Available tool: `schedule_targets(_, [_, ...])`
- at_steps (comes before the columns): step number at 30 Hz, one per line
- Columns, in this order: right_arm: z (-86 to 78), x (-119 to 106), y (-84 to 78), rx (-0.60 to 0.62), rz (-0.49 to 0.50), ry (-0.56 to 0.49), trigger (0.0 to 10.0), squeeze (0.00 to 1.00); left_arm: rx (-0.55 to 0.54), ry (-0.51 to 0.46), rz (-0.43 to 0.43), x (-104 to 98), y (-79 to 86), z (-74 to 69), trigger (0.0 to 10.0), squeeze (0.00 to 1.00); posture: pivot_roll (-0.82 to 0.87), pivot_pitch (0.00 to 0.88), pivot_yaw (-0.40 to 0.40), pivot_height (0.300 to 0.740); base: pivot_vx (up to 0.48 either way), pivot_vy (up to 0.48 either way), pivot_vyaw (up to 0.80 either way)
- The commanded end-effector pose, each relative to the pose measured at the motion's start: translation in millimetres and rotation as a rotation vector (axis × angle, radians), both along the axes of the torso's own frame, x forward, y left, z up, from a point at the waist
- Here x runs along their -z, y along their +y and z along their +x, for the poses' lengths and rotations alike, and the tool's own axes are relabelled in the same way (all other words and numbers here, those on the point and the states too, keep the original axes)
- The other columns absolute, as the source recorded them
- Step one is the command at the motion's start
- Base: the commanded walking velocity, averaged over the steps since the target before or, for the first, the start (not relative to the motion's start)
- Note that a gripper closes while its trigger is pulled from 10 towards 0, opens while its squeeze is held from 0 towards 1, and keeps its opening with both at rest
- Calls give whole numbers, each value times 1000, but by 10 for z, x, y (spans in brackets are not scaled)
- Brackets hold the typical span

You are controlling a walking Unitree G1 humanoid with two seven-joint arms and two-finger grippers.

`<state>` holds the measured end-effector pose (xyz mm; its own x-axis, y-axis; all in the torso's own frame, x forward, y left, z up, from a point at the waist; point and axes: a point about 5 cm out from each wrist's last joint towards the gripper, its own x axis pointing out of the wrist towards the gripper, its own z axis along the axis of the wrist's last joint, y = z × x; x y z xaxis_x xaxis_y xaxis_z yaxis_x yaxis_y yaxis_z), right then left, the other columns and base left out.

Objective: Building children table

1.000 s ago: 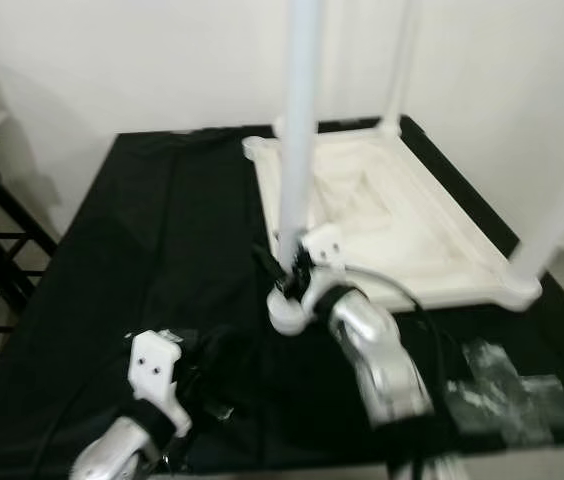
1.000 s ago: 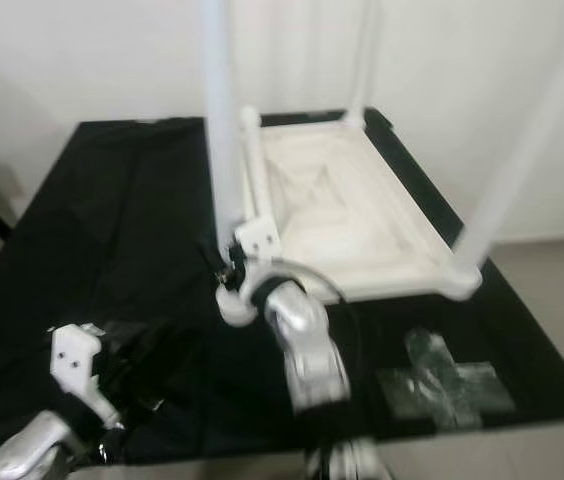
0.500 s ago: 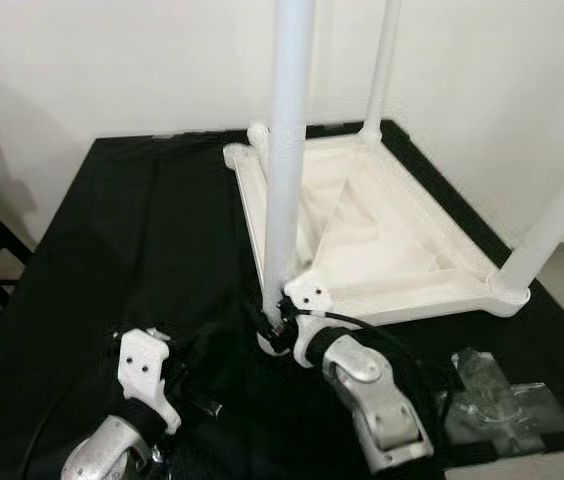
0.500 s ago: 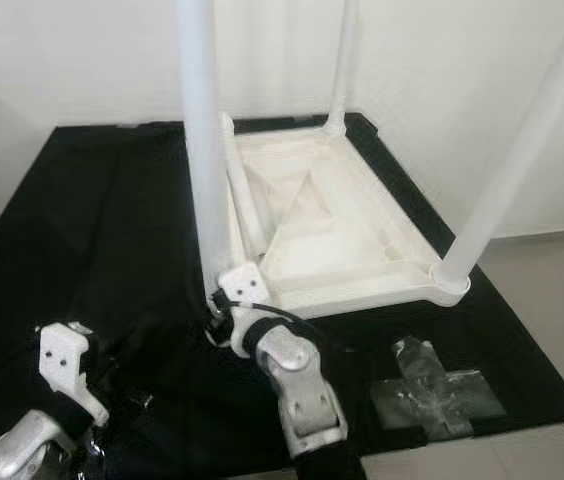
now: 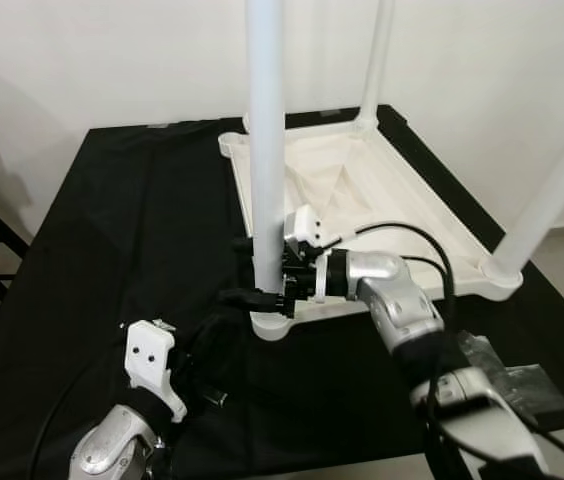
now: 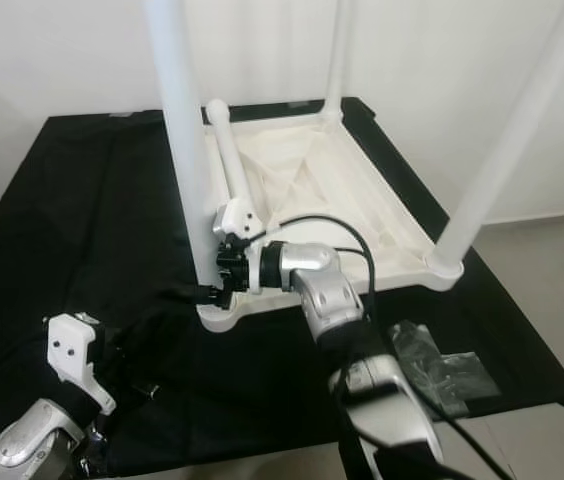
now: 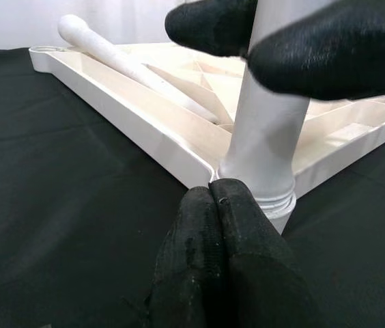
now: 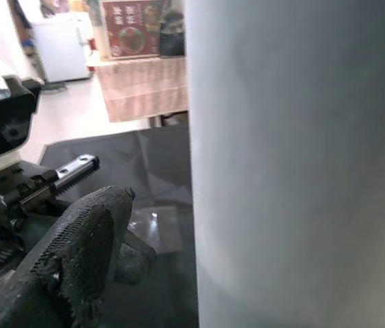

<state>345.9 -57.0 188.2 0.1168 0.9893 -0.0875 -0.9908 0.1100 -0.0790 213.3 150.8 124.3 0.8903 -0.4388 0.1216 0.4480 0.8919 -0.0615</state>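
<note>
The right end effector (image 5: 262,268) is open around the near table leg (image 5: 266,130), which stands upright in the corner socket of the upturned tabletop (image 5: 402,205). The left end effector (image 7: 213,225), fingers together, waits just beside the socket, lower down.

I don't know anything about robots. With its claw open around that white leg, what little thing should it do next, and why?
Probably close on the near leg and give it a small twist to seat it further. The right claw stands open around it low down, just above the corner socket of the upturned white tabletop, and the left wrist view shows thread rings exposed at the base. The left claw waits shut beside that corner, one loose leg lying in the tabletop.
</note>
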Motion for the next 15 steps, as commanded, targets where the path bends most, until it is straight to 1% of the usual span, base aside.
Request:
schedule_targets(1, [21,-22,77,-38,8,13,9843,0,-6,11,9,36,5,-4,10000,0,39,64,12,740,0,0,0])
schedule_targets(2, [42,-10,74,-38,2,26,0,0,-6,11,9,36,4,-4,10000,0,45,63,9,740,0,0,0])
schedule_targets(5, [67,12,57,-47,-11,36,0,0,-7,10,10,36,2,-3,10000,0,45,63,9,740,0,0,0])
schedule_targets(10, [100,35,-1,-45,-5,53,0,0,-7,10,9,38,3,-6,10000,0,39,65,12,740,0,0,0])
schedule_targets(13, [114,76,-65,-20,-21,36,0,0,-6,11,8,39,0,-10,10000,0,38,65,13,740,0,0,0])
schedule_targets(15, [128,113,-142,49,-39,9,0,0,-4,11,6,39,-4,-16,10000,0,35,67,9,740,0,0,0])
